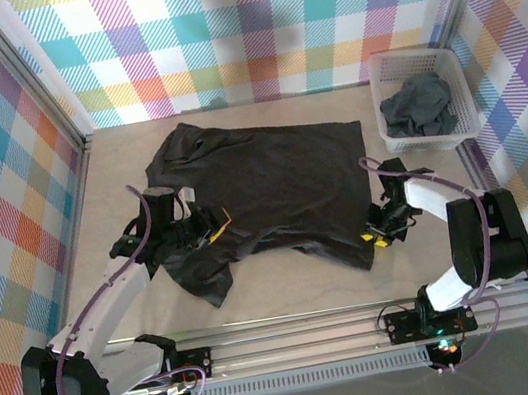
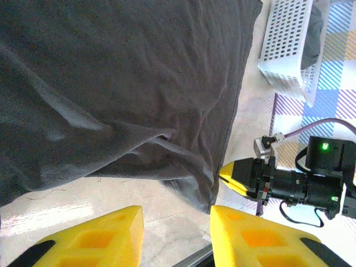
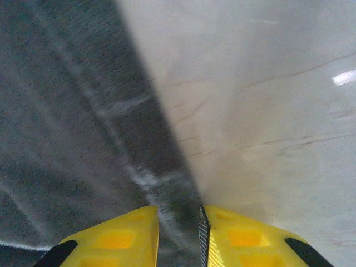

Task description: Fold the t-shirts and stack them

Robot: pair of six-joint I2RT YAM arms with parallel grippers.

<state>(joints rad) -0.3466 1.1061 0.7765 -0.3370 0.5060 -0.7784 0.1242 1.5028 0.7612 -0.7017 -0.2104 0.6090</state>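
**A:** Top view first. Where's the t-shirt?

**B:** The t-shirt (image 1: 272, 186) lies flat on the table (image 1: 291, 299), just left of the basket (image 1: 412, 52). A second t-shirt (image 1: 418, 108) is bunched inside the basket. The flat one's long axis runs sideways: hem end toward the basket, collar end pointing away from it.

**A:** Claws?

**B:** The right claw (image 1: 374, 235) is at the hem corner, on the basket side but nearer the arms. The left claw (image 1: 211, 231) is over the sleeve end, far from the basket. Can't tell the gaps from up here.

**A:** Left wrist cam?

**B:** The left claw (image 2: 175, 222) has its jaws apart w/ only bare table between them, so it holds nothing. The t-shirt (image 2: 111, 83) stretches away toward the basket (image 2: 283, 50). The right claw (image 2: 231, 179) sits at the hem corner.

**A:** Right wrist cam?

**B:** The right claw (image 3: 179, 214) is narrow, w/ the hem of the t-shirt (image 3: 67, 139) running straight into the gap. Not pinched on it yet.

**A:** So how to do this well?

**B:** My guess is it's a lengthwise fold, near edge carried over to the far edge. The left claw needs cloth in its jaws before any lift, both layers if poss. Then raise both ends together and level, keeping the edge taut btw the claws so the crease lands parallel to the long axis. If one side lifts early, the hem will likely skew.
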